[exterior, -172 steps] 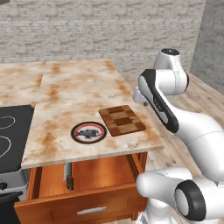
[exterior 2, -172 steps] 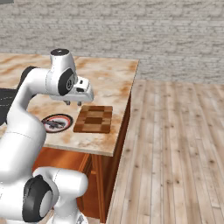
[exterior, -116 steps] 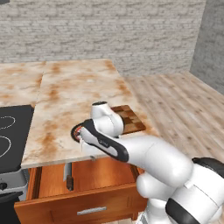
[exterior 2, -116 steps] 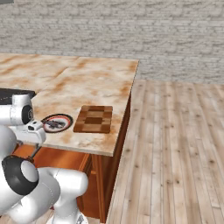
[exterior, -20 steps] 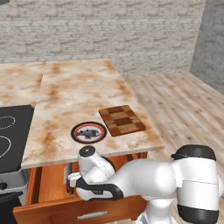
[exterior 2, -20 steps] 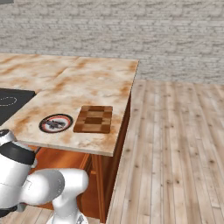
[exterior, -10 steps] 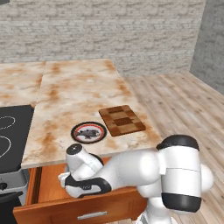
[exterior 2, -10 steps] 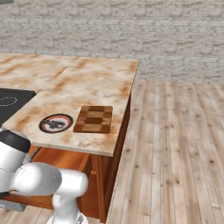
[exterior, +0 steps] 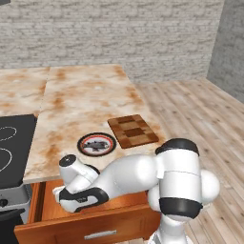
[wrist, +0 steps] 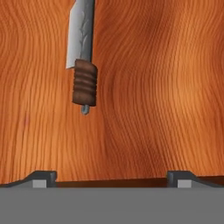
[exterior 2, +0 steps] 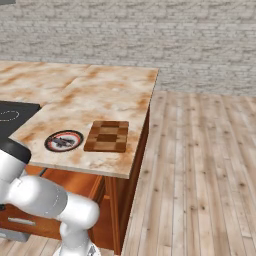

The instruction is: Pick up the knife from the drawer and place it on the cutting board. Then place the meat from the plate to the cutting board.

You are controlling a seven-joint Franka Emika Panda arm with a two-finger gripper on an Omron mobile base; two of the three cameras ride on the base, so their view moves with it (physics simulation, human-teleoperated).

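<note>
The drawer (exterior: 86, 224) stands pulled out under the counter, and my arm reaches over it. The knife (wrist: 83, 57) lies flat on the drawer's wooden floor (wrist: 157, 87), grey blade pointing away, dark ribbed handle nearest. My gripper (wrist: 111, 178) hangs open well above the floor; the knife's handle end lies ahead of the left fingertip (wrist: 43, 176), apart from it. Nothing is between the fingers. On the counter sits the plate (exterior: 82, 144) with the meat (exterior: 97, 144) in its centre, and the checkered cutting board (exterior: 132, 130) lies bare to its right. Both also show in the right base view: plate (exterior 2: 50, 144), board (exterior 2: 107, 135).
A black stove top (exterior: 12, 143) is set in the counter to the left of the plate. The marble counter (exterior: 81, 100) stretches back to a brick wall. The drawer's front panel (exterior 2: 27, 220) juts out toward the base. Wooden floor lies to the right.
My hand has moved left along the open drawer and stays high over it. The arm now covers the knife in the left base view. Plate, meat and board have not moved.
</note>
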